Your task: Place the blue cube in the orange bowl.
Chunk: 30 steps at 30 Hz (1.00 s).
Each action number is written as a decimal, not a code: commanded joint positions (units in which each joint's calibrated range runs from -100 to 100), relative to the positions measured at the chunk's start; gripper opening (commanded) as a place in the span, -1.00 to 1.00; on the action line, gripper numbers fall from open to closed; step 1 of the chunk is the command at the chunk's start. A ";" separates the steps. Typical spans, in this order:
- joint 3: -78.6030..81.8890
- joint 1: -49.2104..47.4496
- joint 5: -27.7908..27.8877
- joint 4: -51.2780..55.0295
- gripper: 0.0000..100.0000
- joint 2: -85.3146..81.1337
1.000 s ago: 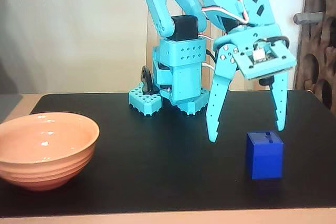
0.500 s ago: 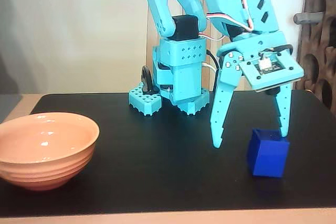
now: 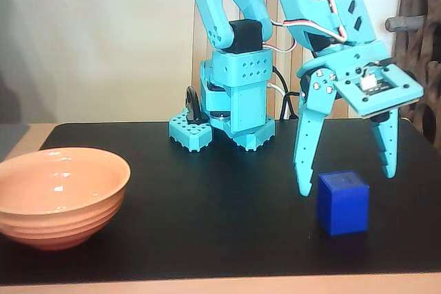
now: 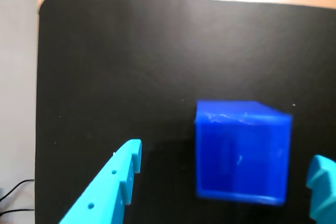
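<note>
In the fixed view the orange bowl [image 3: 60, 194] sits nearest the front edge at the far left of the black mat [image 3: 207, 239], and the blue cube [image 3: 342, 202] stands flat on the mat well to the right, nothing gripping it. Just behind and above the cube, the gripper [image 3: 348, 182] hangs with its two fingers spread wide apart, released. The wrist view shows the cube [image 4: 242, 151] between the fingertips [image 4: 128, 158], touching neither.
</note>
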 commanded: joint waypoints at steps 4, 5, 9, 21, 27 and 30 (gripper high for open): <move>-2.18 -1.51 -0.71 -2.60 -0.30 -0.05; -2.18 -1.51 -0.71 -2.60 -0.30 0.03; -1.64 -1.01 -0.71 -2.52 -0.30 0.12; -1.27 1.80 -0.76 -2.60 -0.30 4.29; -2.00 2.60 -0.81 -2.69 -0.30 7.62; -2.18 3.50 -0.81 -2.78 -0.30 8.30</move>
